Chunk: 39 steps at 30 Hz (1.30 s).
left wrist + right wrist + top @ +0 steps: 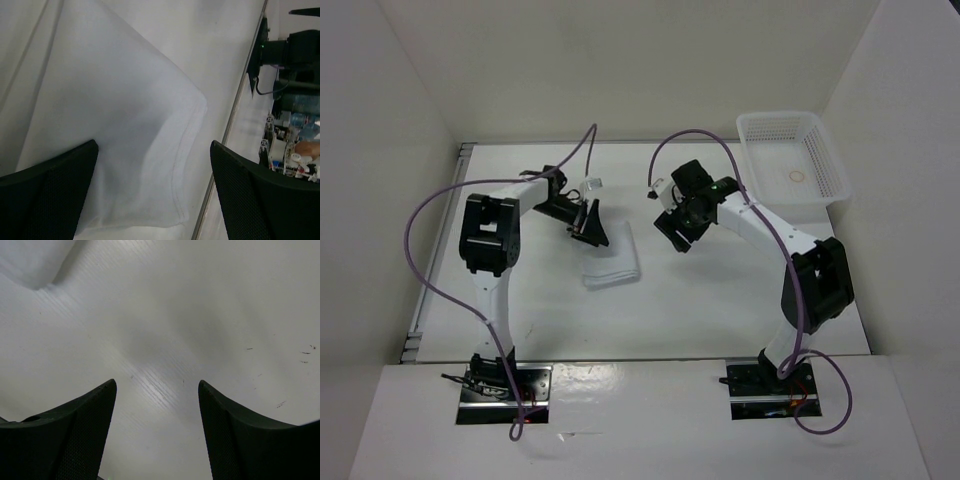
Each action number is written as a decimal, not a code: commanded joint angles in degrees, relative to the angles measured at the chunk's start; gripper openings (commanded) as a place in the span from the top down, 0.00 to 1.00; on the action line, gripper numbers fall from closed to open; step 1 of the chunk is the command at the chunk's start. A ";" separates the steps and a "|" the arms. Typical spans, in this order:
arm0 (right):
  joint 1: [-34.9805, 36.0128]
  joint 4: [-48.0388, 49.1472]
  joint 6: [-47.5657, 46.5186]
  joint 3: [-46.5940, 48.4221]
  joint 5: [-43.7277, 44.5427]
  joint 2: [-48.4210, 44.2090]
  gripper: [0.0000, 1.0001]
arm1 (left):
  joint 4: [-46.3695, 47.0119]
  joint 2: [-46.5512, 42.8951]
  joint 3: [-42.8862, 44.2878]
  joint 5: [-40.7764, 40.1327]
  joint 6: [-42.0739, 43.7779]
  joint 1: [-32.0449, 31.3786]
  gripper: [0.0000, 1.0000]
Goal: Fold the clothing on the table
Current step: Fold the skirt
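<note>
The clothing (612, 262) lies as a small folded white bundle on the table (720, 300), left of centre. My left gripper (592, 228) hovers over its far left corner, open. In the left wrist view the clothing (110, 125) fills the space under my left gripper (154, 145); its stitched hem curves between the wide-apart fingers, and nothing is gripped. My right gripper (672, 228) hangs to the right of the clothing, open. In the right wrist view my right gripper (156, 384) is over bare table (165, 330), and a pale fold, probably the clothing (30, 260), shows at the upper left.
A white mesh basket (790, 155) stands at the table's far right corner with a small ring inside. The table's metal rail (235, 125) runs just past the clothing's hem in the left wrist view, with clutter beyond it. White walls enclose the table.
</note>
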 commanded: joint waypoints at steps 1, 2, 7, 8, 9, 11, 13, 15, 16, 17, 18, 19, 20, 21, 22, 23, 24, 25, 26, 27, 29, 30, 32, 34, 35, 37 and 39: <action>-1.01 2.44 -0.44 -1.49 0.73 -3.19 0.29 | 4.50 -2.55 -2.95 -1.54 -1.85 -5.27 0.01; -1.02 2.44 -0.44 -1.50 0.73 -3.19 0.29 | 5.03 -2.56 -3.57 -1.54 -2.39 -6.34 0.01; -2.33 2.97 -0.44 -2.55 0.73 -5.03 0.29 | 5.04 -4.39 -1.21 -2.94 -4.84 -11.96 0.02; -2.34 2.97 -0.44 -2.55 0.73 -5.04 0.29 | 5.04 -5.19 -0.50 -3.90 -5.46 -11.97 0.02; -3.99 2.97 -0.44 -2.55 0.12 -6.26 0.29 | 5.04 -6.06 1.33 -3.91 -6.08 -12.58 0.02; -5.49 2.97 -0.44 -2.03 -0.84 -7.40 0.29 | 3.91 -8.95 3.97 -5.84 -8.45 -12.59 0.01; -8.13 2.35 0.09 -1.50 -1.73 -9.51 0.29 | 2.24 -11.07 9.31 -8.13 -9.68 -12.59 0.00; -10.24 2.35 0.09 -1.50 -2.87 -11.27 0.29 | 0.47 -14.67 12.84 -11.62 -11.00 -12.06 0.00; -12.34 2.35 0.09 -1.50 -3.57 -13.19 0.29 | -0.14 -17.21 15.99 -12.78 -11.70 -11.28 0.00; -13.40 2.35 0.09 -2.63 -3.57 -14.34 0.29 | -1.54 -18.45 17.42 -15.05 -11.71 -9.79 0.00; -15.33 2.35 0.61 -3.25 -3.57 -15.57 0.27 | -1.55 -19.68 18.39 -16.29 -12.84 -8.64 0.00; -16.39 2.96 0.62 -5.00 -3.57 -18.28 0.27 | -1.55 -22.57 18.40 -17.35 -13.55 -7.33 0.00; -17.53 3.49 1.23 -6.06 -3.57 -19.87 0.26 | -1.55 -24.25 17.18 -18.49 -14.25 -4.18 0.00; -20.24 4.19 1.84 -7.29 -3.57 -21.46 0.26 | -1.55 -28.36 15.25 -21.11 -14.78 -2.24 0.00; -21.75 4.98 1.85 -9.91 -3.57 -25.04 0.26 | 1.14 -30.75 12.62 -22.18 -16.09 -0.21 0.00; -23.24 6.82 2.54 -11.16 -3.57 -26.99 0.26 | 2.39 -33.29 9.55 -23.41 -16.10 4.33 0.00; -24.65 8.05 2.55 -12.56 -2.88 -28.92 0.22 | 3.71 -38.71 3.00 -27.08 -16.97 6.46 0.00; -27.53 9.46 4.55 -15.62 -2.87 -33.38 0.20 | 6.68 -41.55 -0.55 -29.46 -17.68 8.57 0.00; -29.13 12.25 5.27 -17.22 -2.87 -35.69 0.18 | 8.01 -44.54 -3.98 -31.49 -18.21 12.25 0.00; -30.71 13.67 6.15 -20.28 -2.87 -37.71 0.14 | 10.03 -50.22 -7.15 -35.77 -18.21 13.77 0.00; -35.55 16.67 9.14 -23.02 -3.92 -43.43 0.12 | 12.15 -55.70 -16.11 -39.49 -19.00 17.71 0.00; -36.69 17.37 9.75 -25.03 -4.45 -44.40 0.10 | 13.72 -60.78 -18.75 -40.81 -19.00 18.69 0.00; -39.94 20.00 11.86 -26.89 -4.45 -46.78 0.10 | 15.05 -66.25 -26.05 -45.21 -20.67 21.76 0.00; -42.05 20.63 12.74 -28.83 -5.77 -47.57 0.09 | 15.06 -68.20 -29.66 -45.83 -20.67 24.31 0.00; -43.54 21.42 12.75 -28.83 -5.77 -48.19 0.09 | 16.71 -70.39 -33.33 -45.84 -20.67 25.72 0.00; -44.09 22.12 12.75 -29.45 -3.24 -49.06 0.09 | 18.30 -72.42 -36.78 -46.36 -19.36 29.06 0.00; -44.09 22.65 13.27 -30.06 -0.86 -49.77 0.04 | 19.62 -73.92 -40.03 -45.67 -17.96 32.13 0.00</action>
